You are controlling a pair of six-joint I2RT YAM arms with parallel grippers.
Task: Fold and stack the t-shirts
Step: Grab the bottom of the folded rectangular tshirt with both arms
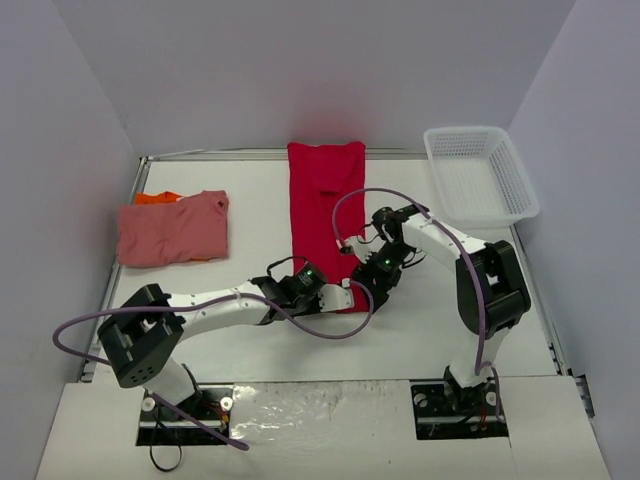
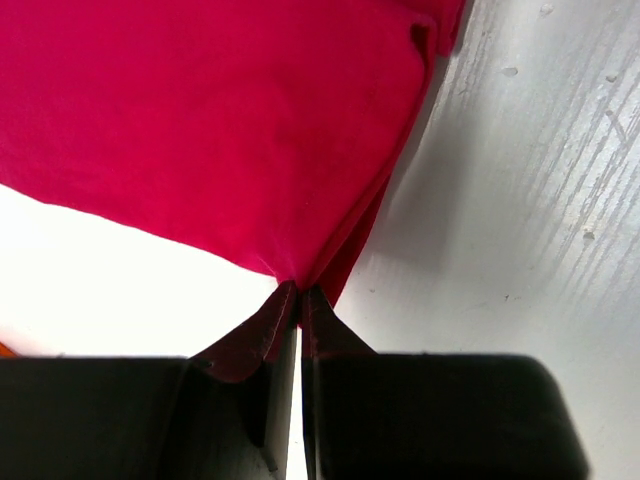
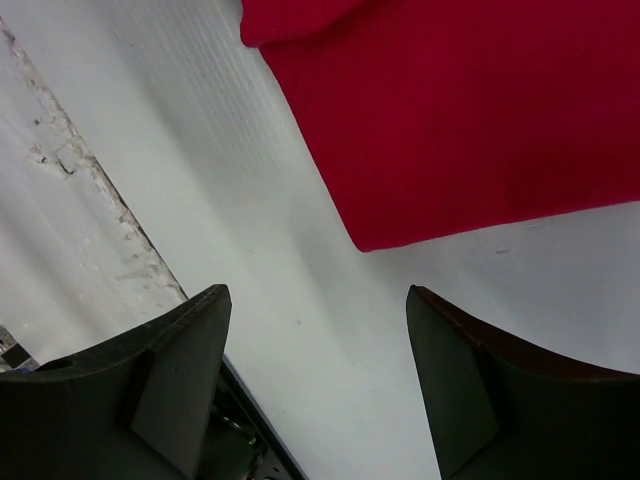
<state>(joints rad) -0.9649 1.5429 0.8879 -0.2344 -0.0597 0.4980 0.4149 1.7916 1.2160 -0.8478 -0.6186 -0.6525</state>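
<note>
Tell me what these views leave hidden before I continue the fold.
Left wrist: left gripper pinches a corner of the red t-shirt; layer count unclear, the rest cut off by the frame.
Right wrist: right gripper open; its height above the table unclear.
Top view: both grippers cover the red t-shirt's near edge.
Top view: orange t-shirt mostly buried under the salmon pink t-shirt; its fold unreadable.

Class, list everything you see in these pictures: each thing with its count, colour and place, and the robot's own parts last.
red t-shirt: one, bright red, table centre, lying lengthwise from the far edge toward the arms
pink t-shirt: one, salmon pink, folded, left side
orange t-shirt: one, orange, beneath the pink one, only edges showing
mesh basket: one, white, far right corner
table: one, white
left hand: one, black, shut on the red t-shirt's near corner
right hand: one, black, open, over the table beside that shirt
</note>
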